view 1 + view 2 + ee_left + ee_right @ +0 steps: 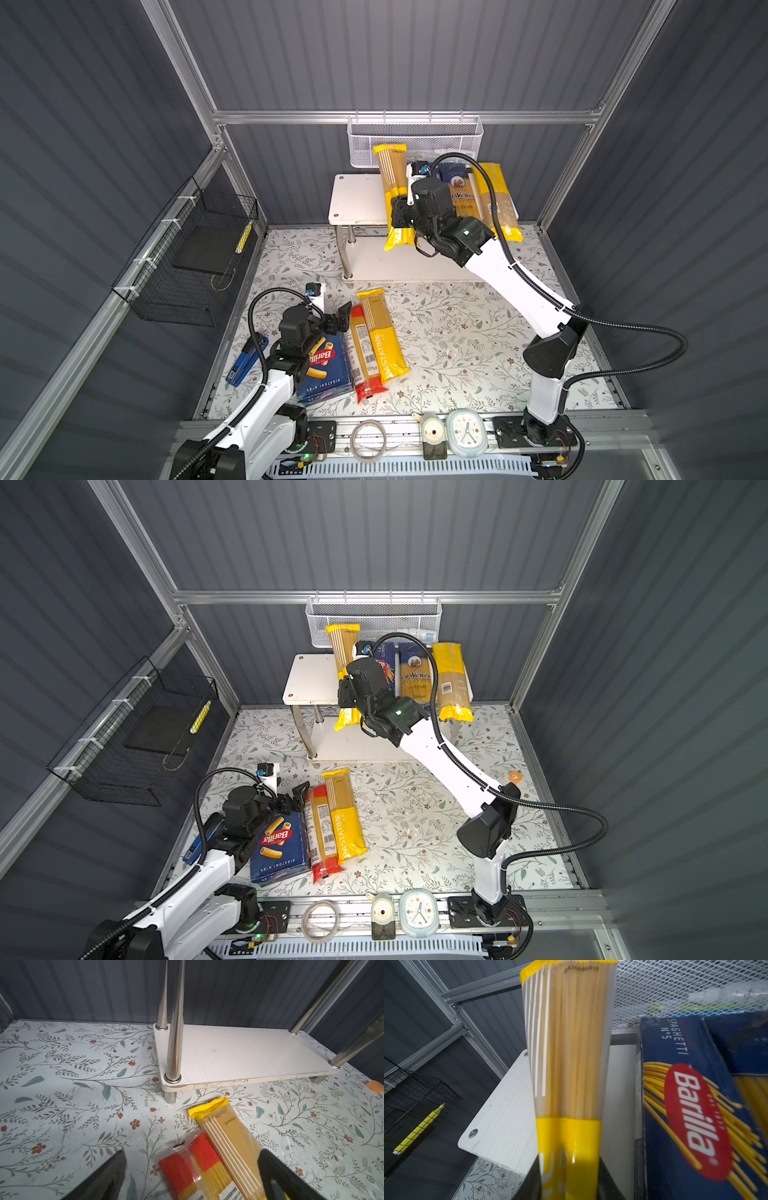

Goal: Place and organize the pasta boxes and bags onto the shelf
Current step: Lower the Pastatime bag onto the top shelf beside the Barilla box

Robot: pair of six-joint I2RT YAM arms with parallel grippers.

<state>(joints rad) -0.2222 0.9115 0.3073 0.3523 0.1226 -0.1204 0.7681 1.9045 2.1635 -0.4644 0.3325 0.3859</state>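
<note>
Right gripper [569, 1180] jaws are pinched nearly together on a yellow bag [566, 1053] stamped "2A20250310". It hangs tilted over the shelf [353, 199] top board, its lower end past the front edge. On that board lie the spaghetti box [685, 1105], reading "Barilla SPAGHETTI N°5", the ankara bag [463, 195] and a barcode bag [505, 208]. Left gripper [193, 1153] gapes wide, holding nothing, over the table [457, 332], where the rigatoni box [328, 368] marked "Barilla", a red bag [363, 353] and the PASTATIME bag [384, 340] lie.
</note>
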